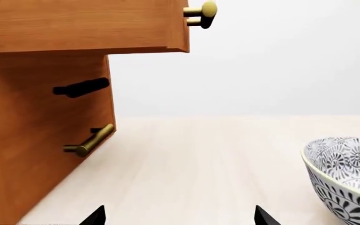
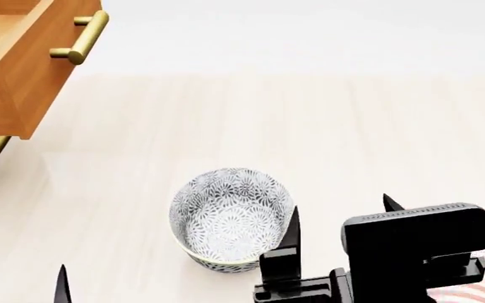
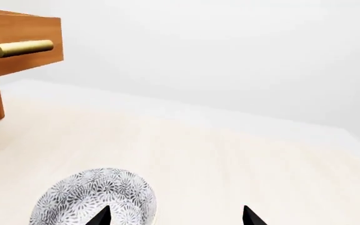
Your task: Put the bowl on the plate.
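Open drawer point(image 2: 23, 63) left of bowl point(image 2: 232, 218)

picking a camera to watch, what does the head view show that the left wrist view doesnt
Head only: the right gripper with its black arm, one finger beside the bowl's rim, and a sliver of the red-ringed plate at the bottom right corner.
Left wrist only: the cabinet side below the drawer, with a black knob.
Both: the bowl, the open drawer with brass handle, and the left gripper, jaws apart.

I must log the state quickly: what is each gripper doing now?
Left gripper: open, holding nothing.
Right gripper: open, empty, beside the grey floral patterned round bowl.
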Available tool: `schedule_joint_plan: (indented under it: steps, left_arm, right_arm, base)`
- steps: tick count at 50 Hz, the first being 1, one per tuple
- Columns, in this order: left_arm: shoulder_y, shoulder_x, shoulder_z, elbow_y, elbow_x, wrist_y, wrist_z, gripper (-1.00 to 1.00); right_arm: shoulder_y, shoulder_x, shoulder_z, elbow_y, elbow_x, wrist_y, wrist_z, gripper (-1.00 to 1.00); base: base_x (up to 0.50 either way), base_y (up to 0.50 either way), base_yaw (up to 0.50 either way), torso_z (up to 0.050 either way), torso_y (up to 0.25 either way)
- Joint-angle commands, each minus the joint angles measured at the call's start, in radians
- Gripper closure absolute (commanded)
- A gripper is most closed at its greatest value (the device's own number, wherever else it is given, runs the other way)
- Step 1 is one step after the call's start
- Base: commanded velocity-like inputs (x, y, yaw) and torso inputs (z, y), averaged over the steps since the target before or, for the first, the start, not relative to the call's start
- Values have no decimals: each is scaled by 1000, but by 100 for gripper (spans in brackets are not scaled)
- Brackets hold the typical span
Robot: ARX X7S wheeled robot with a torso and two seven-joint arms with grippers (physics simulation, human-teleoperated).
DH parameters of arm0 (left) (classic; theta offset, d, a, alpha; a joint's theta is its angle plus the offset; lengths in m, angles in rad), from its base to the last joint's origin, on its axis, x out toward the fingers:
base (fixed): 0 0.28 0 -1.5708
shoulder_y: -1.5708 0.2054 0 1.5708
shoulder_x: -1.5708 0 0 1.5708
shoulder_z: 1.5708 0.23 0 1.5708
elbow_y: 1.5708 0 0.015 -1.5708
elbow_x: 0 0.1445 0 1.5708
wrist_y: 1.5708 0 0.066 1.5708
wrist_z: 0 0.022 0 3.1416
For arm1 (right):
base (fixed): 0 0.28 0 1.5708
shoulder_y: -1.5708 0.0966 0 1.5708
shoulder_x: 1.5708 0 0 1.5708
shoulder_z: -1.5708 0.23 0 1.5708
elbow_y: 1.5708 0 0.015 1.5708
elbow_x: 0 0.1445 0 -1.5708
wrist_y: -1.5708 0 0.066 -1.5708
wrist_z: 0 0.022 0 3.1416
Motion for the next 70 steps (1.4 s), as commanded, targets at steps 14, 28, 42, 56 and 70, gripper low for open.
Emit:
schedule_joint_plan:
  steps: [14, 28, 42, 56, 70]
  left_arm:
    - [0, -15, -12, 0, -13, 2, -24, -100]
    - [0, -25, -17, 21, -19, -6, -39, -100]
    - [4, -33, -11, 37, -20, -13, -48, -100]
    - [11, -40, -8, 54, -22, -19, -61, -100]
    - [15, -47, -8, 56, -26, -15, -70, -100]
  right_arm:
    - [688, 61, -81, 455, 844, 268, 397, -100]
    - [977, 96, -454, 689, 663, 228, 62, -100]
    - [1081, 48, -673, 907, 472, 70, -200, -100]
    - [1075, -3, -709, 1031, 458, 2, -305, -100]
    - [1102, -32, -798, 1145, 425, 6, -404, -100]
  base:
    - [0, 0, 0, 0, 0]
    - [0, 0, 0, 0, 0]
    - [0, 0, 0, 0, 0]
    - [0, 0, 0, 0, 0]
    - [0, 0, 0, 0, 0]
